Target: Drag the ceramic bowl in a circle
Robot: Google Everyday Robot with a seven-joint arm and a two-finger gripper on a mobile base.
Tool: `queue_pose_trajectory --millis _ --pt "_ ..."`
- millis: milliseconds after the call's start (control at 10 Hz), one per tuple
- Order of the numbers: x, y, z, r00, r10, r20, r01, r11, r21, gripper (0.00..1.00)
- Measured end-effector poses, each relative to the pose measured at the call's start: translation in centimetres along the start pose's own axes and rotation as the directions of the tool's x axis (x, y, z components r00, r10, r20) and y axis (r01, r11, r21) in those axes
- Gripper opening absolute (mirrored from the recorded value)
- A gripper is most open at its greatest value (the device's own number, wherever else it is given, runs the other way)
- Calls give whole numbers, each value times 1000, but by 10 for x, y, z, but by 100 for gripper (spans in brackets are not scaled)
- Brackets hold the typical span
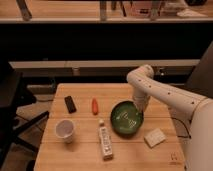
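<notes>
The ceramic bowl is round, glossy and dark green, and sits on the wooden table right of centre. My white arm reaches in from the right and bends down over the bowl. My gripper points down at the bowl's far right rim, at or just inside it. Whether it touches the rim is not clear.
A white cup stands at the front left. A white bottle lies in front of the bowl. An orange carrot and a black block lie to the left. A pale sponge lies at the front right. A chair stands at the left edge.
</notes>
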Motion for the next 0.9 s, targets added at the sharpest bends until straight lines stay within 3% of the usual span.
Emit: queue_pose_trajectory --millis 200,900 --pt "11 -17 -5 999 -38 -4 38 999 -2 0" --pt "25 -28 -15 997 -81 -2 81 996 -23 0"
